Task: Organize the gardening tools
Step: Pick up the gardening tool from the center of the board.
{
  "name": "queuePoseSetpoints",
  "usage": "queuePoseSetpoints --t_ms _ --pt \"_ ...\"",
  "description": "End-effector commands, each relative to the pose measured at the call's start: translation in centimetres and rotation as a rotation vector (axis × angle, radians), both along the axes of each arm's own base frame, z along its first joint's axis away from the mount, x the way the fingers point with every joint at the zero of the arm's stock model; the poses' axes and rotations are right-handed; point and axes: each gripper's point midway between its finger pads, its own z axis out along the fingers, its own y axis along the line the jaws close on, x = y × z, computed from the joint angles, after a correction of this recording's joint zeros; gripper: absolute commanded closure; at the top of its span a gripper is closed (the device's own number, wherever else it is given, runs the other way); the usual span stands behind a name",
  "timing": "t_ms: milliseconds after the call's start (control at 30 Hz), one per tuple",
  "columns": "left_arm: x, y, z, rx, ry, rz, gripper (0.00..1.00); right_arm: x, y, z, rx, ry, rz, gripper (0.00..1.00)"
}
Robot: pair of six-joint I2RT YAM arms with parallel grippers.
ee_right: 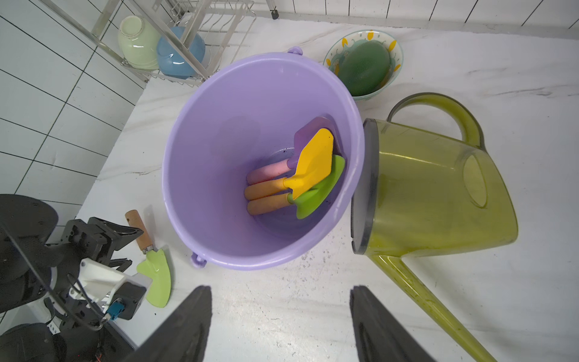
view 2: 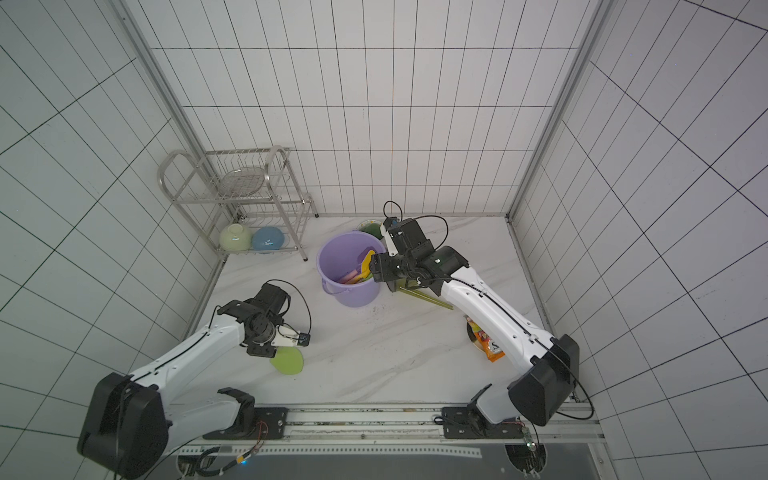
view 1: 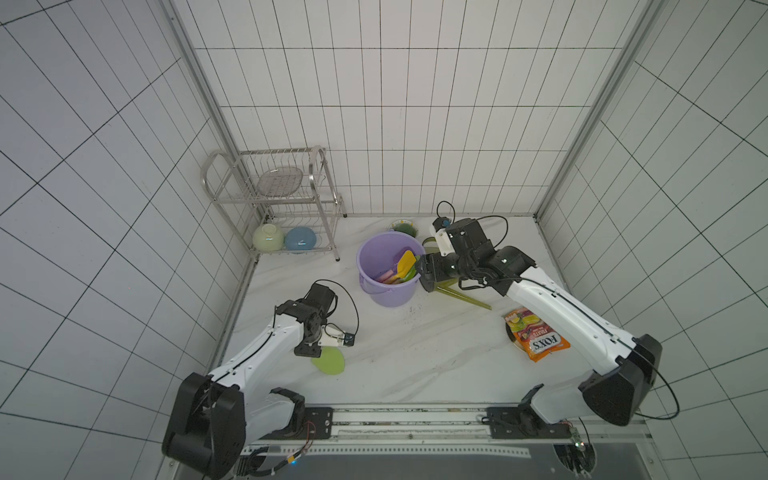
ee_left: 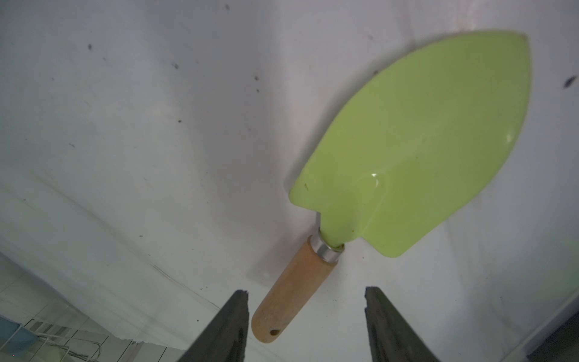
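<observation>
A: What did the overhead cameras show?

B: In both top views a lilac bucket (view 1: 388,296) sat on a white table (view 1: 415,353), a yellow trowel (view 1: 406,262) leaning inside. The right claw (view 1: 424,276) hung at the bucket's rim, above an olive watering can (view 1: 469,299) just beside the bucket. The left claw (view 1: 308,352) pointed down over a pale green trowel (view 1: 329,360) lying flat, well apart from the bucket. An orange snack bag (view 1: 536,338) lay near the right arm.

A: And the left wrist camera?

B: The pale green trowel lay on the table, its wooden handle pointing back between two dark fingers (ee_left: 225,329). The left claw was open, straddling the handle's end: one finger just beside the wood, the other clear. It gripped nothing.

A: The right wrist camera?

B: The right claw was spread wide and empty, above bare table beside the bucket. In the bucket three trowels lay together against the wall: a purple trowel (ee_right: 308,134) with a pink handle, the yellow trowel over it, a green trowel (ee_right: 316,194) lowest. The watering can sat close against the bucket's outer wall, long spout running across the table. It lay tipped on its side.
</observation>
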Motion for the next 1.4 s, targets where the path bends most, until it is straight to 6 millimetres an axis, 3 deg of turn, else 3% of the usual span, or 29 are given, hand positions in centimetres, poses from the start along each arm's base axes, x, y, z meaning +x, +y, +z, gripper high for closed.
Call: queuePoseSetpoints --t_ms 0,267,800,1167,1267,1367 --pt "0.8 0.8 -0.9 0.041 -0.033 -0.067 0.39 0.0 -0.7 1.4 0.047 -0.045 -0.030 0.27" --pt "1.0 0.7 -1.8 0.025 -0.048 -0.086 0.42 -1.0 -1.5 0.2 0.052 -0.019 -0.042 0.28" --pt "0.0 0.8 -3.2 0.017 -0.020 -0.091 0.50 -1.5 -1.6 0.2 0.078 -0.017 -0.040 0.33" --pt "0.0 0.5 -3.2 -0.017 -0.024 -0.063 0.69 -1.5 -1.4 0.8 0.101 -0.026 -0.038 0.38" --pt "0.1 0.2 -2.8 -0.037 -0.025 -0.044 0.77 -1.7 -1.4 1.0 0.114 -0.023 -0.035 0.39" --pt "0.1 -0.4 -2.1 -0.077 -0.016 -0.016 0.79 -2.0 -1.4 1.1 0.129 -0.014 -0.035 0.39"
